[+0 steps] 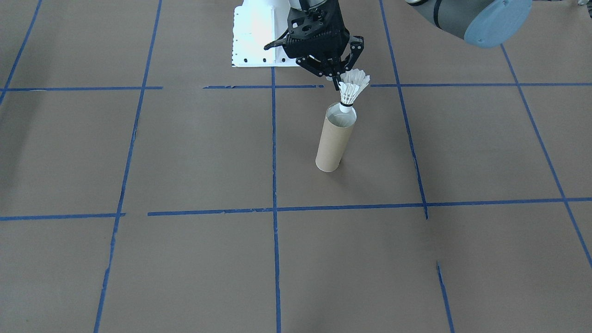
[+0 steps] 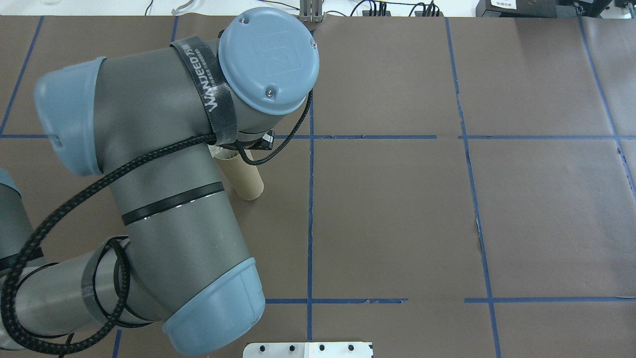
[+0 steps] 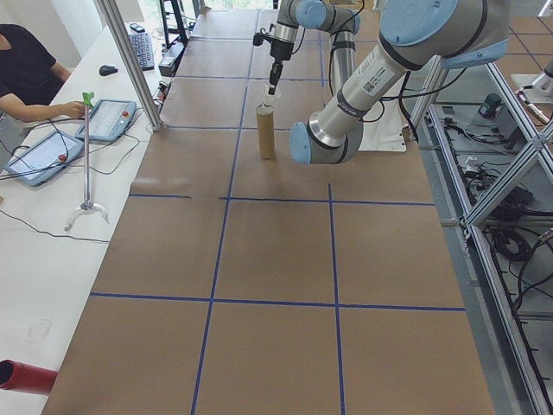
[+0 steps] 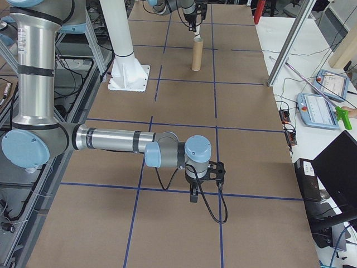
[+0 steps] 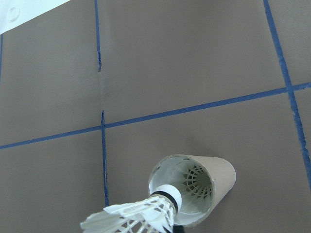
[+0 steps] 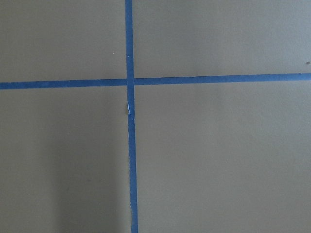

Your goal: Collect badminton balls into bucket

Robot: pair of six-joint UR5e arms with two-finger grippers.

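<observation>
L gripper (image 1: 341, 76) clenched on shuttlecock (image 1: 352, 90) feathers; cork tip at tube (image 1: 336, 137) mouth. R gripper (image 4: 204, 174): grip state can't tell.

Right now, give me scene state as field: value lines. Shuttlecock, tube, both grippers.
shuttlecock: cork tip down, at the tube mouth, feathers above the rim
tube: upright on the table, another shuttlecock already inside
left gripper: above the tube, closed on the feathers
right gripper: far from the tube, high over the table, state unclear
</observation>
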